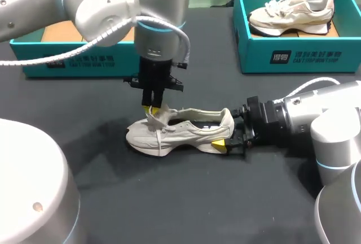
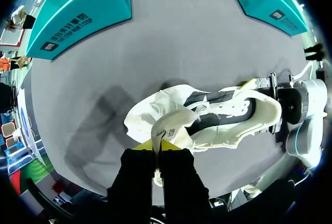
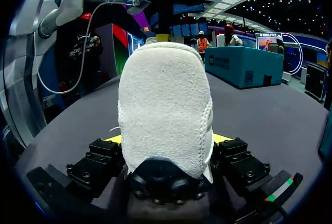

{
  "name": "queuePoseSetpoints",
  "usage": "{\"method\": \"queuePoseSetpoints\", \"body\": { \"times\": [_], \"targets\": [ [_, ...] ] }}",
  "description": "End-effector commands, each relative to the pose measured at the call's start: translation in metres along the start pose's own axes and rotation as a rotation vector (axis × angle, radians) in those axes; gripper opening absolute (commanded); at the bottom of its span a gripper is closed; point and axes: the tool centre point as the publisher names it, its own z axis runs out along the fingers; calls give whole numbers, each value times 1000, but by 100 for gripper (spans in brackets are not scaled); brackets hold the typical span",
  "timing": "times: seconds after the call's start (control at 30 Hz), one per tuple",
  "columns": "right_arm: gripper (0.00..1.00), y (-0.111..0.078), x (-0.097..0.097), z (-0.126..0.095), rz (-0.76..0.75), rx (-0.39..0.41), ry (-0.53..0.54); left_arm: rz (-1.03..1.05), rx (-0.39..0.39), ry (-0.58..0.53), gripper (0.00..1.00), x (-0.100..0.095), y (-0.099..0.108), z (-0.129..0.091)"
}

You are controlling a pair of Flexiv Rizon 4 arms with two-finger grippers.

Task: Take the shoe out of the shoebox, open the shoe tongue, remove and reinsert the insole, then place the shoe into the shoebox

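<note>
— Head view first: what's the left gripper doing?
— Fingers pinched together on the upturned tongue.
— And the right gripper?
— Clamped around the cream sneaker at its heel. The sneaker's on the black table, well apart from the teal shoebox.

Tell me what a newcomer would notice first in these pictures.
The cream shoe lies in the middle of the dark table, held at both ends. The left gripper pinches its tongue from above, and the right gripper clamps its heel. Next, a second shoe sits in the open teal shoebox at the far right.
</note>
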Motion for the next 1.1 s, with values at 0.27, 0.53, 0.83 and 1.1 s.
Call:
{"method": "queuePoseSetpoints", "body": {
  "times": [0.27,0.53,0.83,1.1],
  "targets": [
    [0,-1,0,5,1,4,1,13,58,438,0,-38,14,10],
    [0,-1,0,5,1,4,1,26,44,440,0,-51,13,30],
    [0,-1,0,5,1,4,1,55,4,406,0,-58,11,55],
    [0,-1,0,5,1,4,1,72,-37,331,38,-61,13,73]
  ]
}}
